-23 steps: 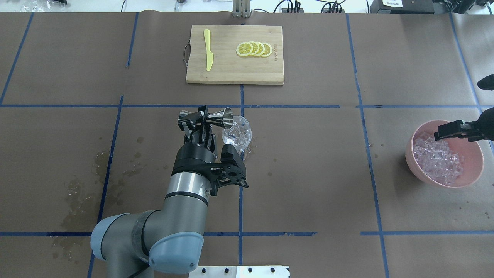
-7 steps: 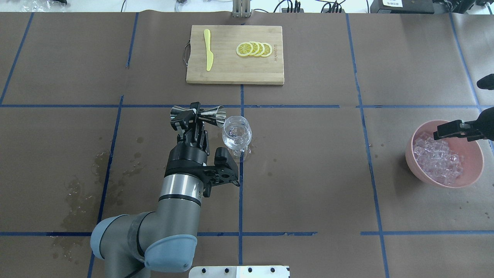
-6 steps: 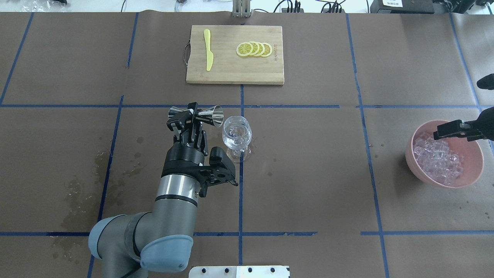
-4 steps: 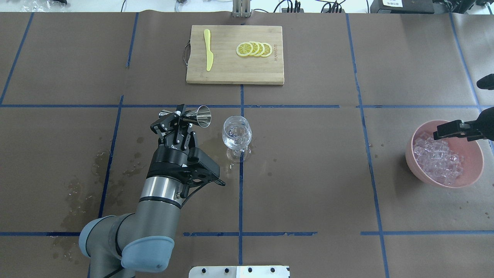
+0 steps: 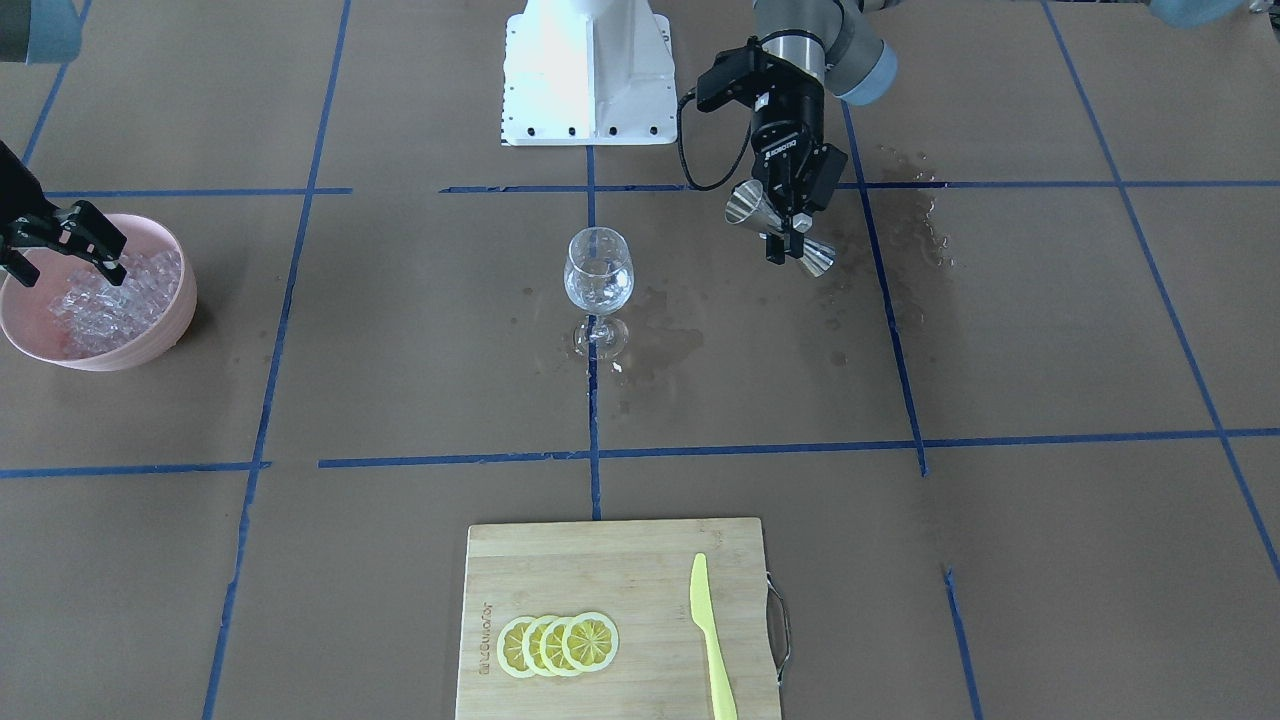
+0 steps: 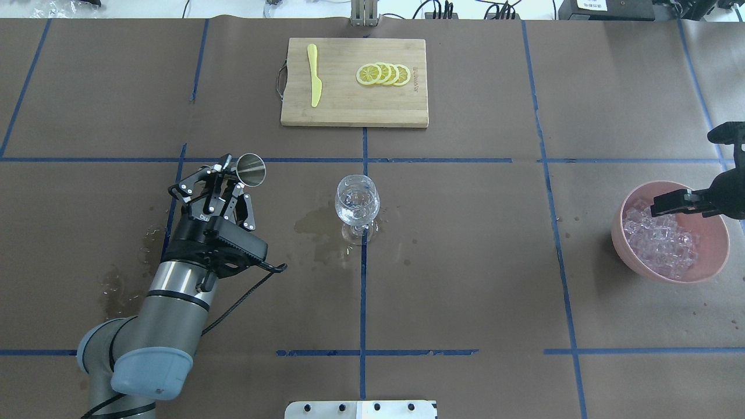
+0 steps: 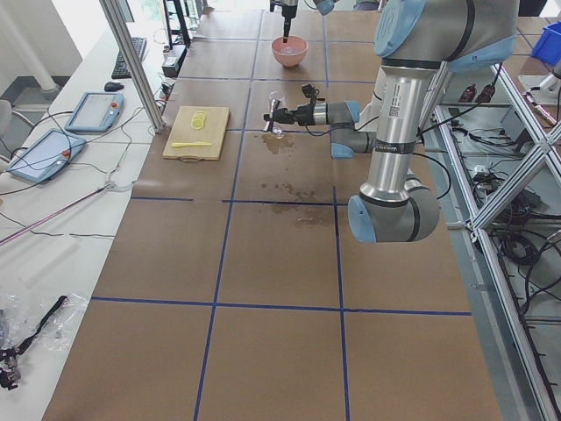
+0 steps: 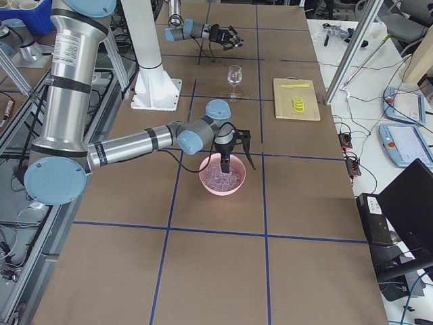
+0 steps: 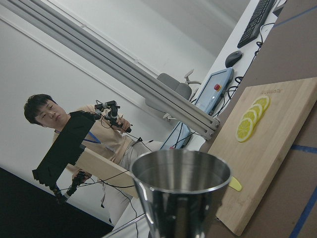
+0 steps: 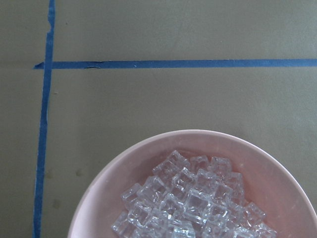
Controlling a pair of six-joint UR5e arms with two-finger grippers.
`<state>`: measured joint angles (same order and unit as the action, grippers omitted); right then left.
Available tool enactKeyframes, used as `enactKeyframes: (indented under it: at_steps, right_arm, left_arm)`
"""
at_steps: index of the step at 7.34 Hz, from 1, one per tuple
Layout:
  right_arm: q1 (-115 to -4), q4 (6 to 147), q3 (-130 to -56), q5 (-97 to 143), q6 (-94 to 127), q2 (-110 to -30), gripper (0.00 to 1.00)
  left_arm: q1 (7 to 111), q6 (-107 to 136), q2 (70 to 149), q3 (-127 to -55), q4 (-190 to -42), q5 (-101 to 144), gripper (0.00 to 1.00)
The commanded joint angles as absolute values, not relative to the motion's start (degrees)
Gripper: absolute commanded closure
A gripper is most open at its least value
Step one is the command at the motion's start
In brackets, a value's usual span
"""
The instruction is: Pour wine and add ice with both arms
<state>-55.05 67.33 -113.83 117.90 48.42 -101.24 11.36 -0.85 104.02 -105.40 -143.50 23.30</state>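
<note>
**Status: Jigger Held Away from Glass; Right Gripper over Ice Bowl**

The left gripper (image 6: 228,174) has its fingers clamped on the waist of the double-cone stainless-steel jigger (image 6: 251,169). The jigger is held tilted above the brown-paper-covered table (image 6: 465,262), well apart from the clear stemmed wine glass (image 6: 357,198), on the robot's left of it. The glass stands upright on a blue tape line (image 6: 362,291), with wet stains (image 6: 317,224) just beside its foot. The wine (image 5: 598,293), a clear liquid, is faintly visible low in the glass bowl.

The right gripper (image 5: 62,262) hangs over the round pink bowl (image 5: 178,310), fingers apart. The ice (image 10: 188,203), a pile of small clear cubes, lies in this bowl. Contact between fingertips and ice cannot be determined.

A bamboo cutting board (image 6: 349,105) near the far table edge carries four yellow lemon slices (image 6: 384,74) and a yellow plastic knife (image 6: 314,75).
</note>
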Motion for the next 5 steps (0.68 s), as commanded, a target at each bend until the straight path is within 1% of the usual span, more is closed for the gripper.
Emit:
enactKeyframes:
  at_steps: [1, 3, 4, 5]
  right_arm:
    - [-52.1, 67.1, -113.1, 115.2, 48.5, -101.2, 0.0]
    - [-50.9, 61.6, -109.2, 114.8, 48.7, -101.2, 0.0]
    - [-50.9, 61.3, -109.1, 115.0, 48.8, -101.2, 0.01]
    - [-50.9, 61.3, -109.1, 115.5, 48.8, -101.2, 0.08]
  left_arm:
    - [13.3, -0.5, 98.1, -105.8, -151.6, 25.6, 1.0]
    - [14.3, -0.6, 94.5, -105.9, -154.2, 26.4, 1.0]
    - [14.5, -0.6, 93.2, -105.9, -156.2, 27.1, 1.0]
    - [14.6, -0.9, 91.6, -105.9, -158.2, 27.5, 1.0]
